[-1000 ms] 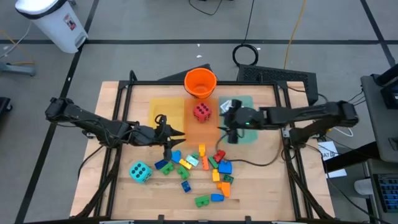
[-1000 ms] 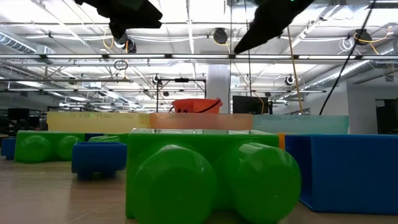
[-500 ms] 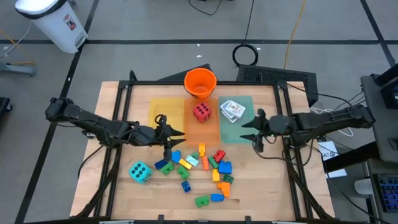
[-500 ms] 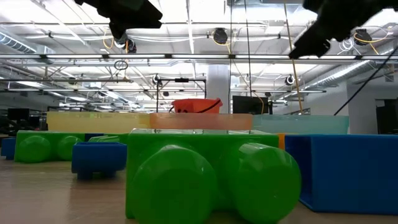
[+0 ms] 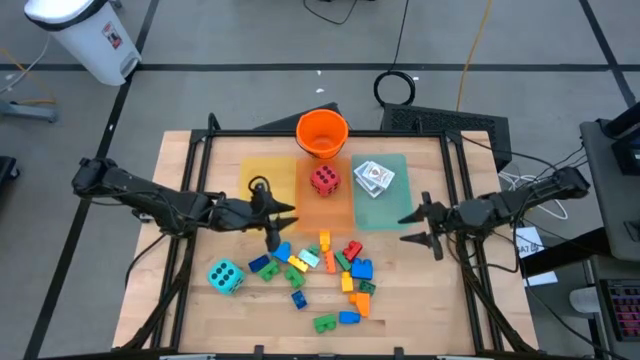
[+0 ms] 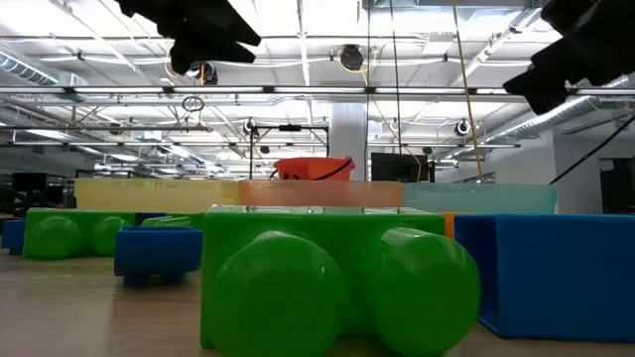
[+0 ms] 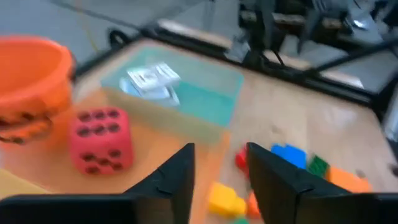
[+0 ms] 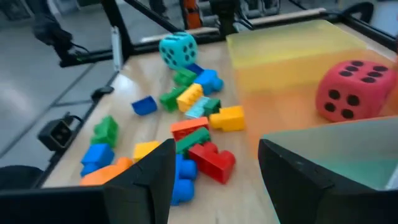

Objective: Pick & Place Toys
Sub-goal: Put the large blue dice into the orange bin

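Toys, seen from above: the red die (image 5: 323, 180) sits on the orange tray (image 5: 325, 205), the card packs (image 5: 374, 176) on the green tray (image 5: 380, 205), the bricks (image 5: 320, 270) and teal die (image 5: 225, 275) loose on the table (image 5: 420, 300), while the right gripper (image 5: 418, 226) has pulled back from the green tray to the table's right edge, jaws spread and empty, suggesting the cards were just delivered. In the left wrist view, the left gripper (image 7: 219, 177) hangs by the bricks with a narrow empty gap. The right wrist view shows nothing between its fingers (image 8: 158, 168).

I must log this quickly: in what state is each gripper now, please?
Left gripper: open, holding nothing, over the front edge of the yellow and orange trays.
Right gripper: open, holding nothing, beside the green tray.
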Robot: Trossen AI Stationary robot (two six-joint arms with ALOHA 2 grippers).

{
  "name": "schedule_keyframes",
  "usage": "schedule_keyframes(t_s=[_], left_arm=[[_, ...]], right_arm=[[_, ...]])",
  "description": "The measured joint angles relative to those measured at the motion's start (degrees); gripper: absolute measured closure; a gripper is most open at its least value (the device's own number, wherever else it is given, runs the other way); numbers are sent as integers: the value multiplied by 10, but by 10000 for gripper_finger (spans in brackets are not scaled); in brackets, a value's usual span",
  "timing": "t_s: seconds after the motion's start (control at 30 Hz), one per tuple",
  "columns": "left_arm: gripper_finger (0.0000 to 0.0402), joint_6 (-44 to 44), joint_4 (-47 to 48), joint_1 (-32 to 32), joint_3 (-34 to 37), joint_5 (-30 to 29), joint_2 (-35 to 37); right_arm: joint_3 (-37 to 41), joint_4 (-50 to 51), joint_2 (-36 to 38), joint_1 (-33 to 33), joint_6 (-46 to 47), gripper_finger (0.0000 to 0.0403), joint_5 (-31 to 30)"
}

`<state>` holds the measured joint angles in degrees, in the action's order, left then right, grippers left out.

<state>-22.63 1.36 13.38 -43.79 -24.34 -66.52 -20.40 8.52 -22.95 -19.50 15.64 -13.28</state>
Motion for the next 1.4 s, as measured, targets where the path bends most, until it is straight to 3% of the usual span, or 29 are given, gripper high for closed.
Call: schedule_keyframes(t_s=[0.13, 0.33, 0.43, 0.5, 0.6, 0.7, 0.77, 0.83, 0.97, 1.23, 1.4], left_arm=[[162, -36, 65, -18, -23, 97, 0], [43, -133, 80, -29, -85, 356, 0], [15, -150, 97, 7, -122, 368, 0], [11, -150, 132, 52, -156, 316, -2], [18, -127, 195, 137, -231, 178, -32], [37, -145, 329, 225, -323, 30, -86], [52, -190, 416, 267, -384, -34, -132], [68, -255, 503, 299, -434, -61, -178], [96, -396, 608, 334, -492, -22, -260], [173, -657, 798, 338, -499, 190, -347], [230, -755, 839, 340, -497, 224, -359]], right_arm=[[21, -8, 27, -7, 2, 207, 0], [44, -15, 38, -7, 2, 207, -1], [56, -23, 38, -7, 2, 207, 0], [61, -30, 38, -7, 0, 207, 0], [62, -39, 38, -6, 1, 207, 20], [62, -44, 39, -6, 0, 207, 44], [62, -43, 42, -7, 0, 207, 46], [62, -43, 48, -7, 0, 207, 47], [62, -57, 69, -7, 0, 207, 76], [62, -74, 90, -7, -18, 207, 76], [62, -83, 89, -7, -18, 207, 76]])
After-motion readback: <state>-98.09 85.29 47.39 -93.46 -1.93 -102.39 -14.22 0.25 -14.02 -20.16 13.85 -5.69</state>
